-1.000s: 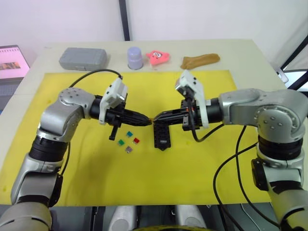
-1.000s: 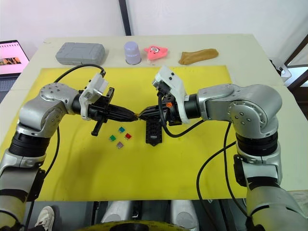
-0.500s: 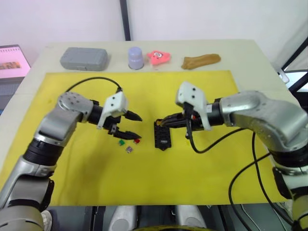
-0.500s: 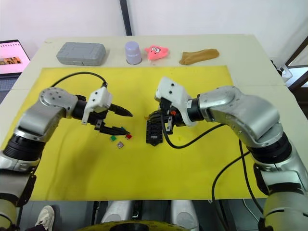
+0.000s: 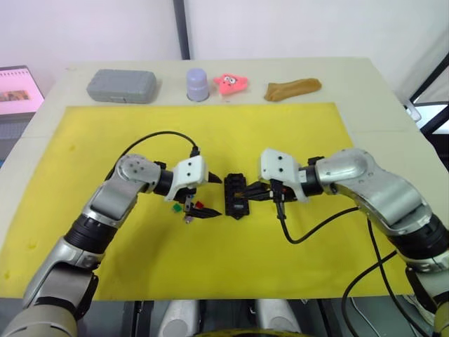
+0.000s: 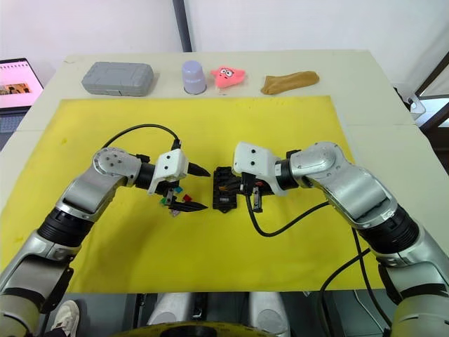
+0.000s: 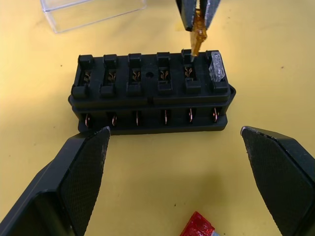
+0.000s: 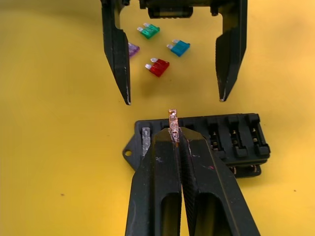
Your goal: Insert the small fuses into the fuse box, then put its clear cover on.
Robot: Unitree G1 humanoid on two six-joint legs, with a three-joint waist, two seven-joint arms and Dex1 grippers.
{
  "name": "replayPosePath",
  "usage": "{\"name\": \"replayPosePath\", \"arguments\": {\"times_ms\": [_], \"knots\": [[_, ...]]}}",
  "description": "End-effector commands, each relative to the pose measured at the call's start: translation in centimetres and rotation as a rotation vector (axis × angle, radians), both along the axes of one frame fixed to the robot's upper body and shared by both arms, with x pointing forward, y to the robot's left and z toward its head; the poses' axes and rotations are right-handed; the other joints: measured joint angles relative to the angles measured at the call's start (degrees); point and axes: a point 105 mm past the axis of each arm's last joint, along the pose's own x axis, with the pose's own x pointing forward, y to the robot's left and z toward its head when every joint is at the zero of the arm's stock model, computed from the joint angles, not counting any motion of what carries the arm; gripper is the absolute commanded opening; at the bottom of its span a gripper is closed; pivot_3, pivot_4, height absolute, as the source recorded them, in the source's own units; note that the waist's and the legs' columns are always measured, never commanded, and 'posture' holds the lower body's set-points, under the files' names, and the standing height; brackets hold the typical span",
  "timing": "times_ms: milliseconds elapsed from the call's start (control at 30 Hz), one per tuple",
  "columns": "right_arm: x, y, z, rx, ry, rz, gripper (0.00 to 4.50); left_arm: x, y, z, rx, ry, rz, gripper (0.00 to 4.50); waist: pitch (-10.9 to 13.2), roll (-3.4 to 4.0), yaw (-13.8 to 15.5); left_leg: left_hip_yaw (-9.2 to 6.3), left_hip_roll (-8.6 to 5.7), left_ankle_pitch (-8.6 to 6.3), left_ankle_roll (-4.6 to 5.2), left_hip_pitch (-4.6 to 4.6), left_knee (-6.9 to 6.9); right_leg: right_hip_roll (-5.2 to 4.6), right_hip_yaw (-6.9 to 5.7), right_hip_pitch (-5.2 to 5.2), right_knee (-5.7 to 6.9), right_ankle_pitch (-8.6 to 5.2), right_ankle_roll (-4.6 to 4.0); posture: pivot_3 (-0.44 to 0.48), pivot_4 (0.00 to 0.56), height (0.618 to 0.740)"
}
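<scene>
Both arms have come lower toward the yellow mat (image 5: 295, 274); the left gripper (image 5: 208, 196) is waiting wide open beside the fuse box (image 7: 150, 93); the right gripper (image 8: 174, 132) is pinching an orange fuse (image 7: 198, 32) over a slot; loose small fuses (image 8: 157, 66) are lying nearby.

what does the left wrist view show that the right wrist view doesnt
Only the left wrist view shows the clear cover lying on the yellow mat beyond the fuse box, and a pale fuse seated in the end slot from the front.

Only the right wrist view shows the loose green fuse, blue fuse and purple fuse.

Both show the fuse box, the red fuse, the open left hand, and the right hand shut on an amber fuse over the slot beside the pale one.
</scene>
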Motion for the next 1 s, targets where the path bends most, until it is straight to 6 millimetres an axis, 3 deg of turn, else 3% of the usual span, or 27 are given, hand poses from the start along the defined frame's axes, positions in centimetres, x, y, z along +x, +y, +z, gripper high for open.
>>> {"name": "replayPosePath", "arguments": {"times_ms": [33, 1000], "knots": [[-0.1, 0.3, 0.2, 0.0, -0.03, 0.03, 0.0, -0.2, -0.3, 0.8, -0.004, -0.047, -0.019, 4.46, 0.0, 0.0, 0.0, 0.0, 0.0, 0.0, 0.0, 0.0, 0.0, 0.0, 0.0, 0.0, 0.0, 0.0, 0.0, 0.0, 0.15, 0.74], [0.2, 0.3, -1.2, -0.04, -0.016, 0.021, 0.0, -0.4, -0.6, 0.9, -0.013, -0.055, -0.024, 4.46, 0.0, 0.0, 0.0, 0.0, 0.0, 0.0, 0.0, 0.0, 0.0, 0.0, 0.0, 0.0, 0.0, 0.0, 0.0, 0.0, 0.15, 0.74]]}}
